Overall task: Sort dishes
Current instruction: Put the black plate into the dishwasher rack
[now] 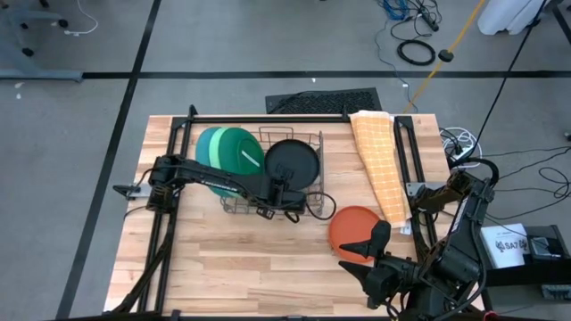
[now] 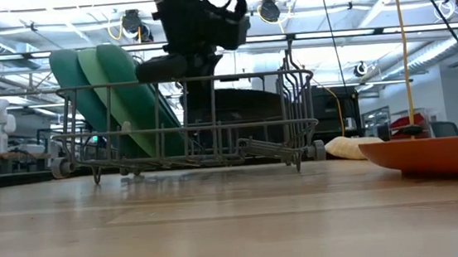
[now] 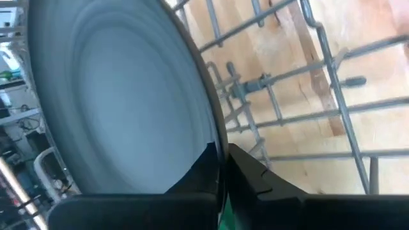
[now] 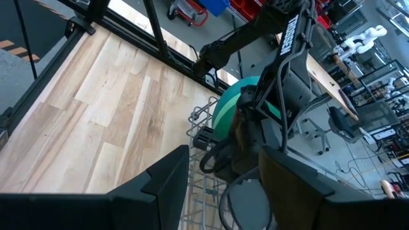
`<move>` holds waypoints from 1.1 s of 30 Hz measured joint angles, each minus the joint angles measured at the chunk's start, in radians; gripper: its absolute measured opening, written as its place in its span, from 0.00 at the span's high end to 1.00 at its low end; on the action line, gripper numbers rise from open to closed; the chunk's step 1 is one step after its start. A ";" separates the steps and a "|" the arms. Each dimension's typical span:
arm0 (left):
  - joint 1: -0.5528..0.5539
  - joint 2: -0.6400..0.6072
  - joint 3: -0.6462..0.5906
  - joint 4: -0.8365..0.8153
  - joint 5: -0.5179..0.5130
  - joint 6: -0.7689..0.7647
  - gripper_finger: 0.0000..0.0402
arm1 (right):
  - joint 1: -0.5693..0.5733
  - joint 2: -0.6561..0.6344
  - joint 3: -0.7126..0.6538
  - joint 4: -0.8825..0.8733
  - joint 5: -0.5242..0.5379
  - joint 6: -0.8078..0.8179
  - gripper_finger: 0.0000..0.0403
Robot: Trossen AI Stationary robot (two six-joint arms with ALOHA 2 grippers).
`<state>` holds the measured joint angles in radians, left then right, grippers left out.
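Observation:
A grey wire rack (image 1: 308,192) stands mid-table. The teal, light green and dark green plates (image 1: 227,147) stand on edge in its left part, leaning. The black plate (image 1: 293,160) leans in its right part, and my left gripper (image 1: 284,185) is shut on it from the rack's near side. The orange plate (image 1: 355,227) lies flat on the table to the right; in the low view its rim (image 2: 439,156) shows. My right gripper (image 1: 366,250) hovers open above the orange plate's near edge, touching nothing. My left gripper pinches the black plate's rim (image 3: 217,137) at its near edge, one finger (image 3: 195,172) on the plate's hollow face and the other finger (image 3: 259,179) on its back. The fingers slant down from the table's near left. The plate leans tilted inside the rack.
An orange checked cloth (image 1: 379,160) lies at the table's far right, reaching down beside the orange plate. Black frame rails (image 1: 174,152) run along both table sides. Bare wood (image 1: 241,259) spreads in front of the rack.

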<state>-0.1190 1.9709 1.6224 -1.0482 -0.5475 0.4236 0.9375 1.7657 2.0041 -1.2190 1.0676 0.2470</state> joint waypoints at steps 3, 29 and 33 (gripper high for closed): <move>-0.015 -0.026 0.000 -0.005 -0.021 -0.040 0.96 | 0.000 0.000 0.000 -0.001 0.000 0.000 0.55; 0.015 -0.465 -0.398 0.886 0.196 -0.914 0.96 | 0.043 0.000 0.000 0.003 0.001 -0.001 0.55; 0.041 -0.510 -0.537 1.018 0.148 -1.016 0.96 | 0.063 0.000 0.000 0.003 0.007 -0.004 0.55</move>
<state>-0.0781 1.4610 1.0850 -0.0302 -0.3991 -0.5921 1.0008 1.7657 2.0045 -1.2159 1.0750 0.2428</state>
